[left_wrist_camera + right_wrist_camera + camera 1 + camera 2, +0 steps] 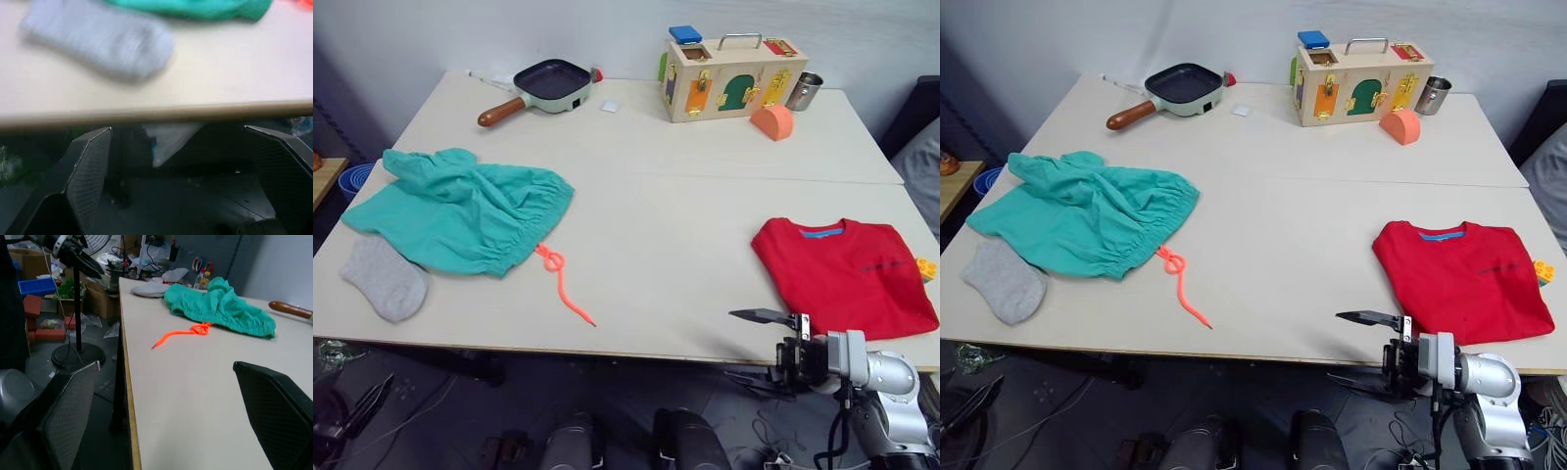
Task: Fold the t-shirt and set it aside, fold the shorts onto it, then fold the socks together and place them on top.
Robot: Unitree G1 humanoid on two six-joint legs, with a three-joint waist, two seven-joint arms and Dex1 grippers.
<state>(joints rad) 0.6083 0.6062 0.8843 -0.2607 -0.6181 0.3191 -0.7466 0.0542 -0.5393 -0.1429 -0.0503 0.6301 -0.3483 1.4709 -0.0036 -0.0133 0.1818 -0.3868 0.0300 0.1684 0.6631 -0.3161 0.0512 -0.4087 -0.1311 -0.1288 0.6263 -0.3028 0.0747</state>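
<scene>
Red t-shirt (847,274) folded near the tabletop's (685,245) front right corner, teal shorts (460,211) and grey socks (384,277) at the front left edge; right gripper (754,345), jaws apart, straddling the front edge, held clear above it.

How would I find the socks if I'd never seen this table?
Look at the table's near left corner, beside the big teal-green shorts. The socks peek out from under their edge: small, light grey and knitted, with a rounded toe.

Even soft overhead light, faint shadows, left wrist view blurred over the socks (100,41), dim under-table
</scene>
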